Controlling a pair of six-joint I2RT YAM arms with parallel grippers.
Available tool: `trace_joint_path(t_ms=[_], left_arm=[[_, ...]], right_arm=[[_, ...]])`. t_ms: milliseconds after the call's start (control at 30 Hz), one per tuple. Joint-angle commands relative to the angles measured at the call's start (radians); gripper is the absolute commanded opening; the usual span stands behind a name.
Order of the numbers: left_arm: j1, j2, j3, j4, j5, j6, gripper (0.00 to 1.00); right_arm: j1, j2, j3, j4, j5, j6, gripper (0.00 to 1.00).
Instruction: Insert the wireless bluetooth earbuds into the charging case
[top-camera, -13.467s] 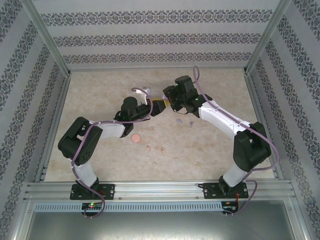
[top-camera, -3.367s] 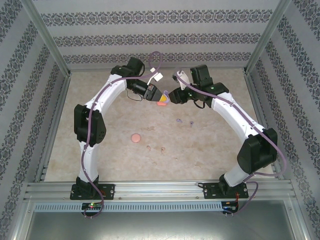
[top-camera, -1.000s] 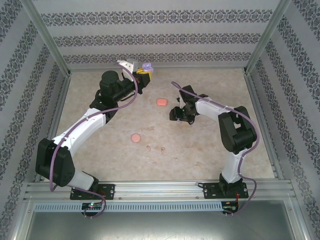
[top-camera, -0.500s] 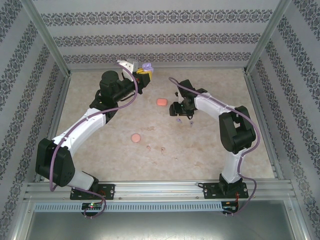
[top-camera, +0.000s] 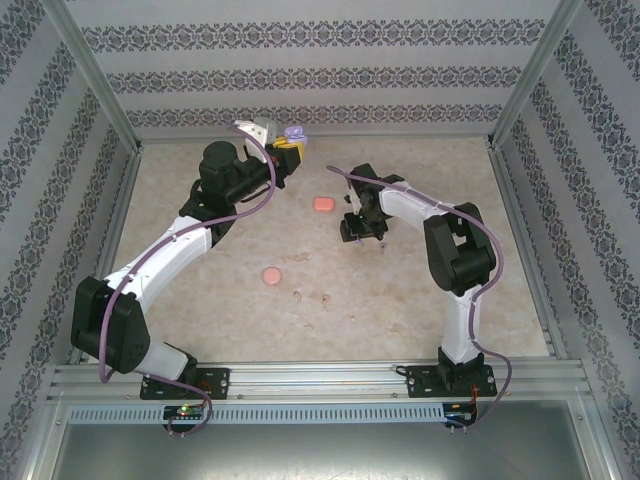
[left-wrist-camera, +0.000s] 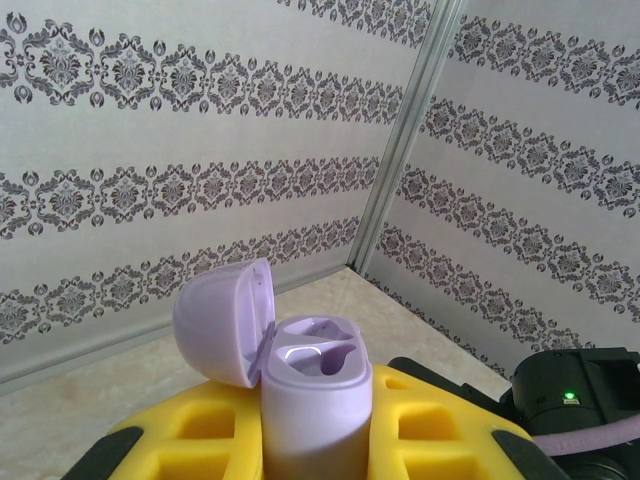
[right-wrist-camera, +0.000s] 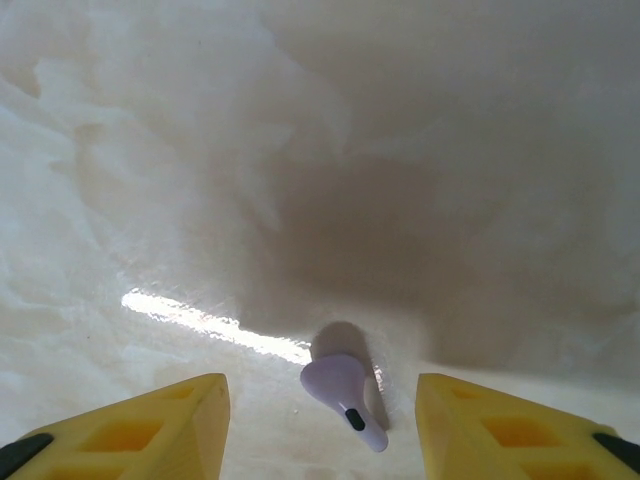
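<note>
The left hand (top-camera: 287, 143) is raised at the far side of the tabletop (top-camera: 400, 310). It is closed narrow on the purple charging case (left-wrist-camera: 315, 400), which stands upright between its yellow fingers (left-wrist-camera: 435, 435). The case's lid (left-wrist-camera: 225, 320) is flipped open and leans away to the left of the hand, showing two moulded wells in the top of the case. Beyond the hand rise the patterned walls (left-wrist-camera: 150, 150).

The right hand (right-wrist-camera: 320, 415) points down at the tabletop with its fingers about half spread. A purple earbud (right-wrist-camera: 343, 395) lies flat on the surface between the two fingertips, touching neither, its stem pointing back toward the wrist. Seen from above, this hand sits low over that spot, and a second purple earbud (top-camera: 383, 244) lies just beside it on its right.

A closed coral-red case (top-camera: 322, 204) lies near the right hand, off to its far left. Nearer the arm bases, well apart from both hands, are a round pink case (top-camera: 271, 274) and two pale pink earbuds (top-camera: 298, 294) close together
</note>
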Motion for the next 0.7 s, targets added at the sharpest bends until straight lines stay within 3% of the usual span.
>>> trace_joint_path(t_ms=[0, 667], left_arm=[[-0.002, -0.009, 0.029, 0.006, 0.017, 0.020, 0.00], [-0.001, -0.006, 0.026, 0.010, 0.013, 0.017, 0.00]], right_arm=[[0.016, 0.024, 0.031, -0.031, 0.034, -0.024, 0.51], [0.020, 0.064, 0.056, -0.037, 0.076, -0.036, 0.40]])
